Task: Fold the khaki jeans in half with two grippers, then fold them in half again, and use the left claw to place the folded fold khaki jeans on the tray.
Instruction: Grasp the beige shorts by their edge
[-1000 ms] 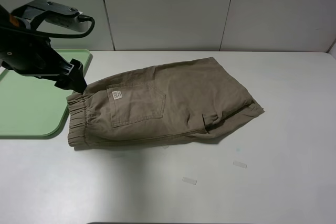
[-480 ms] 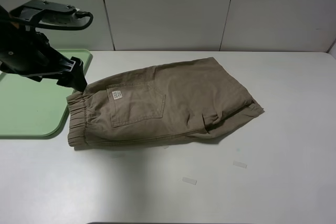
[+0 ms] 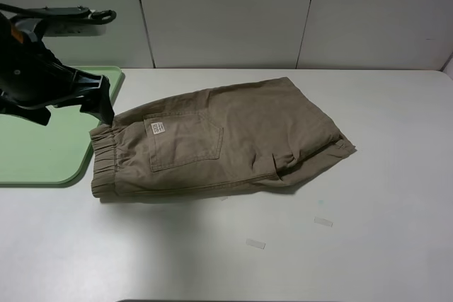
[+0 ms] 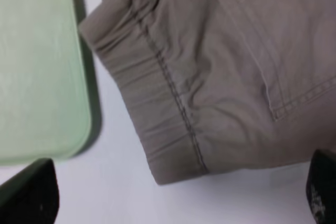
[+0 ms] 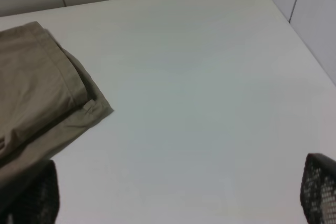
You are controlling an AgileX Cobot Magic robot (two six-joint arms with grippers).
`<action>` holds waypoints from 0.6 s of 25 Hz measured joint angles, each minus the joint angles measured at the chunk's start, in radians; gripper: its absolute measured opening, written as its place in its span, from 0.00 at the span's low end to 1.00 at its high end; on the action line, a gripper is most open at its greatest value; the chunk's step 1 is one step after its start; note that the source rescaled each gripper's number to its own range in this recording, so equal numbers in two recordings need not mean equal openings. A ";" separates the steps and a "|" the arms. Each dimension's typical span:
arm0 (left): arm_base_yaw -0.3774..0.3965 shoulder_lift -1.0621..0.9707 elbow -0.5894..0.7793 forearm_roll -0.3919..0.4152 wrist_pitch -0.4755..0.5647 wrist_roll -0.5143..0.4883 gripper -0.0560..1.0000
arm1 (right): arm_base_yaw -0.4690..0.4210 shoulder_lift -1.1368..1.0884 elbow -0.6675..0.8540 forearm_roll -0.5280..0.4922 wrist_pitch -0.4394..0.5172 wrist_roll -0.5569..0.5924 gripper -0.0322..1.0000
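Ok, khaki jeans lie flat and folded on the white table, none of them on the tray; elastic waistband points at the tray's right rim, just beside it, and the left wrist view shows a thin strip of bare table between the two. Back pocket faces up with the small white label at its upper corner, and the leg hems stack at the far right end. Tray sits at the table's left edge, mint green, partly covered by the left arm. Left gripper hangs over the waistband's upper corner, jaws spread wide, both black tips only at the corners of its wrist view, nothing pinched between them, cloth below not gripped. Right gripper is outside the high view; its wrist view has the two tips far apart too, released, holding nothing, above bare table near the hem end of the shorts. Two small clear tape bits lie on the table in front of the garment and, well apart from it
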 joint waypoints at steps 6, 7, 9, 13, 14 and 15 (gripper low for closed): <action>0.000 0.051 0.000 0.036 0.003 -0.156 0.96 | 0.000 0.000 0.000 0.000 0.000 0.000 1.00; 0.000 0.067 0.000 0.044 -0.002 -0.177 0.97 | 0.000 0.000 0.000 0.000 0.000 0.000 1.00; 0.000 0.100 0.000 0.057 -0.015 -0.209 0.97 | 0.000 0.000 0.000 0.000 0.000 0.000 1.00; 0.000 0.179 0.000 0.056 -0.078 -0.243 0.98 | 0.000 0.000 0.000 0.000 0.000 0.000 1.00; 0.000 0.200 0.000 0.056 -0.099 -0.247 0.98 | 0.000 0.000 0.000 0.000 0.000 0.000 1.00; 0.000 0.221 0.000 0.056 -0.120 -0.252 0.98 | 0.000 0.000 0.000 0.000 0.000 0.000 1.00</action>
